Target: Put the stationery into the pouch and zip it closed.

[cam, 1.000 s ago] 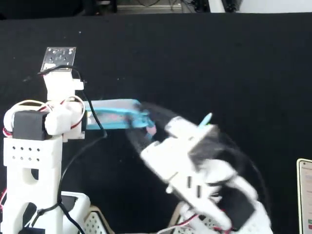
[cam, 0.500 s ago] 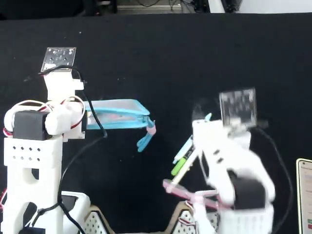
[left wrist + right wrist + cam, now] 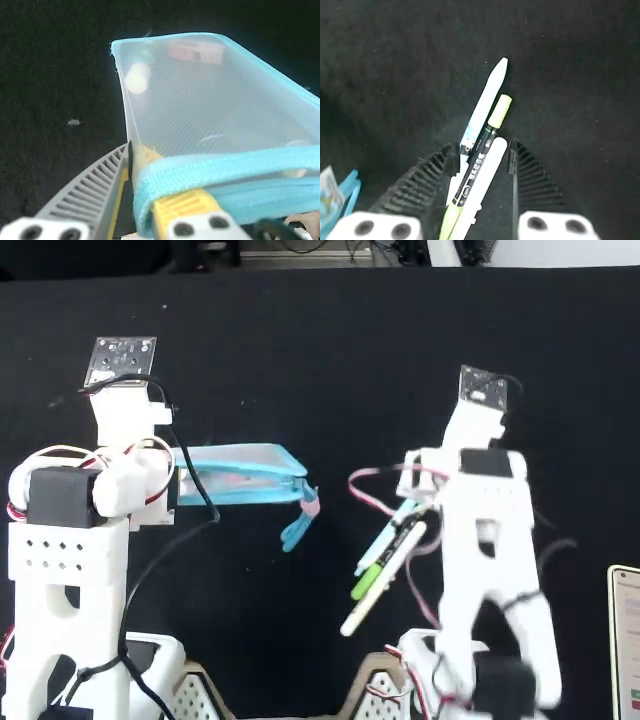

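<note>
From above, a black cloth [image 3: 330, 350] covers the table, with cables [image 3: 300, 248] and a pale wall [image 3: 560, 250] beyond it. The blue-edged pouch [image 3: 240, 475] sits at the left arm; three pens [image 3: 385, 558] lie by the right arm.

Left wrist: the left gripper [image 3: 134, 170] pinches the pouch's edge.

Right wrist: the right gripper [image 3: 481, 146] is spread, straddling the pens.

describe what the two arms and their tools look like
Both arms are white plastic blocks with black motors. The left arm has a perforated block and red, yellow and black wires; the right arm has pink-red cables. Each carries a grey square board. The left tool is grey ribbed and yellow; the right tool has black ribbed fingers on white mounts.
</note>
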`<state>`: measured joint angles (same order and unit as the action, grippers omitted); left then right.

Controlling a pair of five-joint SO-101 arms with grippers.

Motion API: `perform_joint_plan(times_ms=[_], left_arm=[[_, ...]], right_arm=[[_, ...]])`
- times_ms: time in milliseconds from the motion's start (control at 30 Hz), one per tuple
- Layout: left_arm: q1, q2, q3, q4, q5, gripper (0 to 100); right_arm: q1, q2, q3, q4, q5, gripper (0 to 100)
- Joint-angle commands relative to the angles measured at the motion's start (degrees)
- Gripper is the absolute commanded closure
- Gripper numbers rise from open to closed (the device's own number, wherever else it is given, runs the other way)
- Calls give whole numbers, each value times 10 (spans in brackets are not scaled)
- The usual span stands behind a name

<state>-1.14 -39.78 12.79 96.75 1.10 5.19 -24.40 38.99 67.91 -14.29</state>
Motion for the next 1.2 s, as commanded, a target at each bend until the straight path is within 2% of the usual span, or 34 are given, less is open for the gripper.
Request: perform_joint_plan(times_ms=[0,133,667,833,967,1167], left_arm=[[3,-10,-6,0,-3,970],[3,-10,-6,1,-3,970],[3,-10,-6,2,-3,970],[3,-10,-6,2,-3,970],[3,-10,-6,0,-3,970],[3,-10,-5,0,-3,970]], right_arm=[[9,107,-82,-9,-31,846],[21,193,-131,-9,-50,846],[18,480,-335,-9,-42,855],[17,524,-392,-8,77,992],[17,530,-418,4,140,988],[17,528,-465,18,159,988]])
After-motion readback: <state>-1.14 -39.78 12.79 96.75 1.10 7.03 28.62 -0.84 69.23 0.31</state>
